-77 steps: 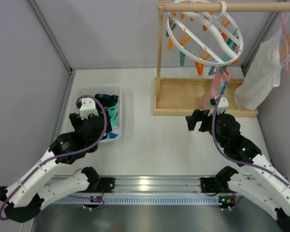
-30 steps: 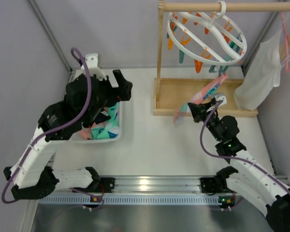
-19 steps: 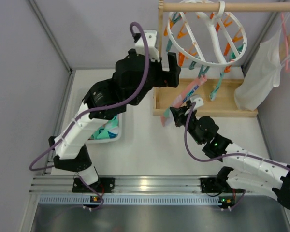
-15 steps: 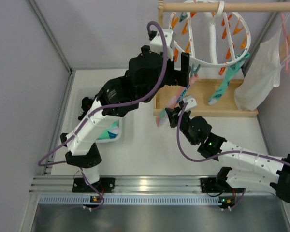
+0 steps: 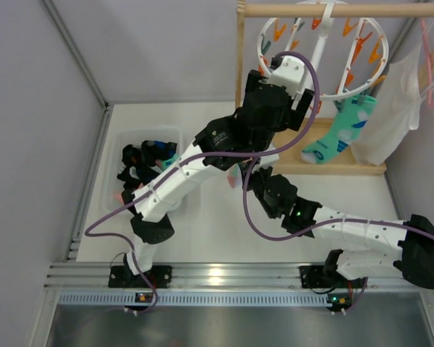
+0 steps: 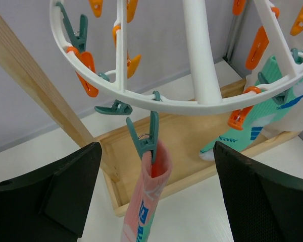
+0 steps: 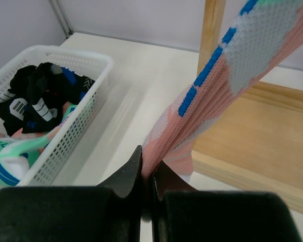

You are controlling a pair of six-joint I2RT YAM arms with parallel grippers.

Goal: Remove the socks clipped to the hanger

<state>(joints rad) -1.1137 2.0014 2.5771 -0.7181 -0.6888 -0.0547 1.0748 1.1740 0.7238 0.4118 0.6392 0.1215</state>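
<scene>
Left wrist view: left pincer (image 6: 156, 169) released, black fingers (image 6: 65, 201) spread wide, close under the white ring of the hanger (image 6: 141, 96). Straight ahead between those fingers, a pink sock (image 6: 141, 222) hanging from a teal clip (image 6: 144, 141) on the ring. Up and to the right of that pincer, a mint sock (image 6: 257, 126) pinned by a teal clip (image 6: 240, 116). To its left, the slanting post of a wooden stand (image 6: 35, 85).

Right wrist view: right pincer (image 7: 146, 174) clenched on the lower end of the pink sock, cloth drawn taut up and to the right. Left of this pincer, a white basket (image 7: 86, 116) on the tabletop (image 7: 141, 75), holding black and mint socks (image 7: 35, 101).
</scene>
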